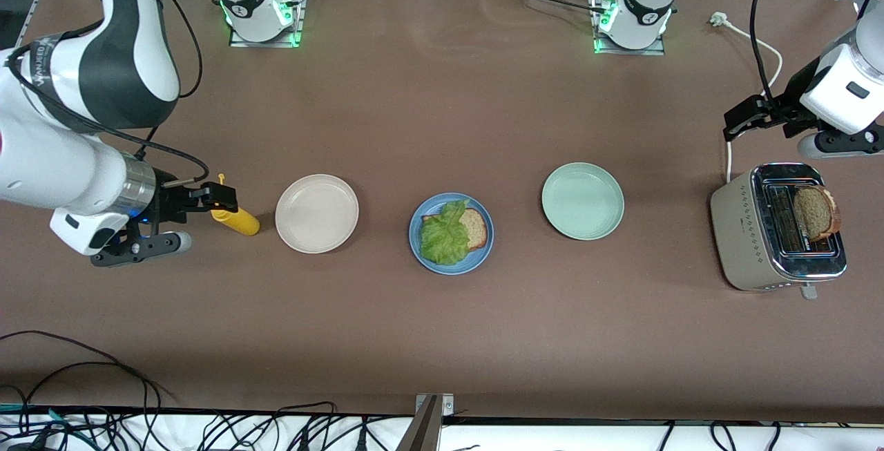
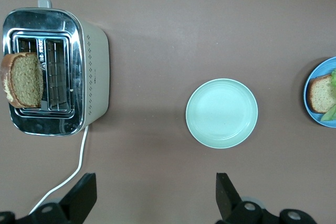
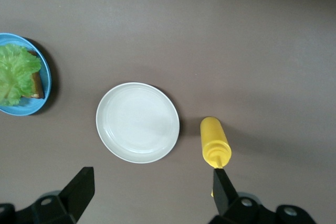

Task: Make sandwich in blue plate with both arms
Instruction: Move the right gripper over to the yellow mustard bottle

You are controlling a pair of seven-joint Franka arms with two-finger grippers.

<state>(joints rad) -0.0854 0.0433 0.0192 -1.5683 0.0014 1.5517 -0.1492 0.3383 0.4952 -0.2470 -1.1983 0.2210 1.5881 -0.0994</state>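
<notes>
at the middle of the table, the blue plate (image 1: 415,239) holds one bread slice (image 1: 476,228) with a lettuce leaf (image 1: 445,233) lying over it. a second bread slice (image 1: 815,213) stands in the toaster (image 1: 742,230) at the left arm's end. left gripper (image 2: 155,198): up over the table near the toaster, fingers apart, holding nothing. right gripper (image 3: 152,192): above the yellow bottle (image 1: 236,220), fingers apart, holding nothing. a beige plate (image 1: 317,213) and a green plate (image 1: 583,201) flank the blue plate.
</notes>
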